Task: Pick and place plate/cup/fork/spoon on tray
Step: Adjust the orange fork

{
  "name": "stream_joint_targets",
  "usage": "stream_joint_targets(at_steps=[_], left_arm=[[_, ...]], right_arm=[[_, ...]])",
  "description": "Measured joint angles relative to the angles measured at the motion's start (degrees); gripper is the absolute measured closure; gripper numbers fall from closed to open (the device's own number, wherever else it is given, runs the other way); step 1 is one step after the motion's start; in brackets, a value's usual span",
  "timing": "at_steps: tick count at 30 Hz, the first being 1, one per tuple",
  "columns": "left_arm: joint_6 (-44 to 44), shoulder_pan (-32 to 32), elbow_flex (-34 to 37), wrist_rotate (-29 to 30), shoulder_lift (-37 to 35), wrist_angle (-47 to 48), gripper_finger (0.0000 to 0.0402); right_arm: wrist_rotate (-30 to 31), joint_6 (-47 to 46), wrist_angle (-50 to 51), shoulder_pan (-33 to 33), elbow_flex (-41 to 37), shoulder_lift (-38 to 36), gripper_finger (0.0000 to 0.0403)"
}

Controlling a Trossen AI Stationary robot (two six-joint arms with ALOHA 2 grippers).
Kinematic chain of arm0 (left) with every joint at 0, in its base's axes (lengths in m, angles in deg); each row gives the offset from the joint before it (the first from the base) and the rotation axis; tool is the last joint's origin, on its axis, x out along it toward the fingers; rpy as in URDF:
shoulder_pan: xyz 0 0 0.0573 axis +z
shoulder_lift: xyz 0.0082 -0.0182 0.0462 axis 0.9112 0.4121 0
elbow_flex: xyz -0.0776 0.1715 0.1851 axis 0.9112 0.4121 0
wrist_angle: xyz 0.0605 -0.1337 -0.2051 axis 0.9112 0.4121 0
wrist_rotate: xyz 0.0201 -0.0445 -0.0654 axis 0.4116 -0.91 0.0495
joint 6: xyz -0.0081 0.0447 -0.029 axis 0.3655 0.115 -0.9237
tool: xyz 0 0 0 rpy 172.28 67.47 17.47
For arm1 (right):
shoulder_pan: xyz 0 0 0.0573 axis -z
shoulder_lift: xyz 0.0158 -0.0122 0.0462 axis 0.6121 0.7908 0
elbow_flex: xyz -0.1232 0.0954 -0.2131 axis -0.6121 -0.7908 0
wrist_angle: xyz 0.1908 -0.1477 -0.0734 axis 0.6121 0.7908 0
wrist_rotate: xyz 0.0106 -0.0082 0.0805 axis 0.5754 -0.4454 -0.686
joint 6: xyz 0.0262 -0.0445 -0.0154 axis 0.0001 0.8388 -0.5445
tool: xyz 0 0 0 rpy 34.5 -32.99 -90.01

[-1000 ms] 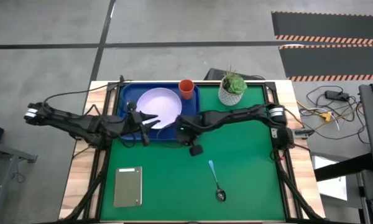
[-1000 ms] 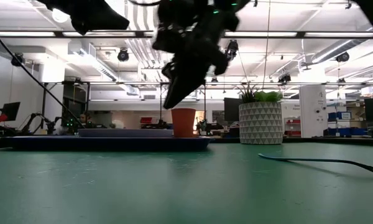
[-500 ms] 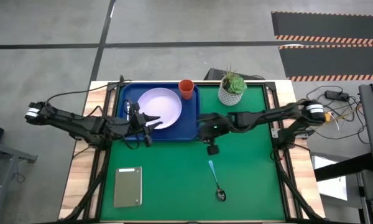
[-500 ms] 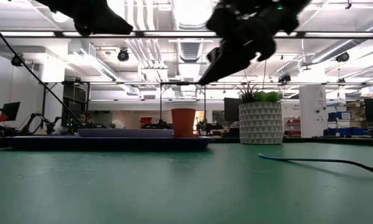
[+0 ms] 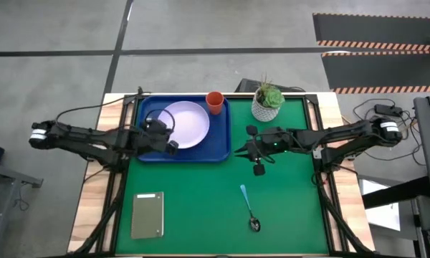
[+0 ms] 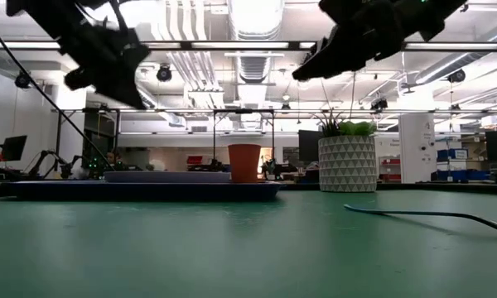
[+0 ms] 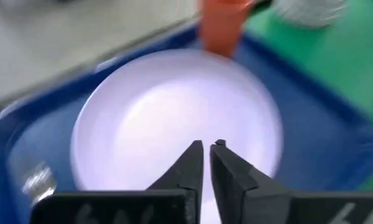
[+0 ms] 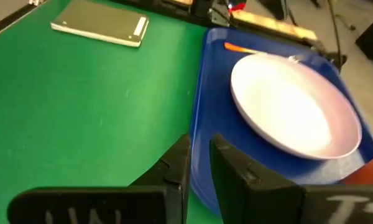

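The lavender plate (image 5: pixel 186 123) lies on the dark blue tray (image 5: pixel 218 147). The orange-red cup (image 5: pixel 214 102) stands at the tray's far right corner. The fork (image 8: pixel 239 48) lies on the tray beyond the plate in the right wrist view; my left arm hides it in the high view. The blue-handled spoon (image 5: pixel 249 208) lies on the green mat, near right. My left gripper (image 7: pixel 206 146) is shut and empty above the plate's left edge. My right gripper (image 8: pixel 199 146) is shut and empty above the mat, just right of the tray.
A white pot with a green plant (image 5: pixel 269 102) stands at the far edge, right of the cup. A grey-green slab (image 5: pixel 147 213) lies at the near left. Green mat lies open between the tray and the spoon.
My right gripper has drawn back from over the tray's right part toward the table's right edge, staying above the mat. My left gripper has drawn back a little toward the left edge, off the plate's middle. Plate, cup and spoon have stayed put.
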Motion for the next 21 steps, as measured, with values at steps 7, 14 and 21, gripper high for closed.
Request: stream_joint_targets(at_steps=[7,14,21], left_arm=[[-4.10,12.08,-0.04,-7.10,2.00,7.74,0.0401],[-2.31,23.74,-0.22,-12.20,6.71,11.37,0.0401],[2.26,34.84,-1.19,-16.27,13.09,15.73,0.0401]], right_arm=[[-0.02,2.79,0.08,-0.57,-0.13,-2.32,0.0355],[-0.04,4.36,1.56,-0.73,-0.13,-2.37,0.0355],[-0.04,6.50,2.02,-0.71,-0.17,-2.37,0.0355]])
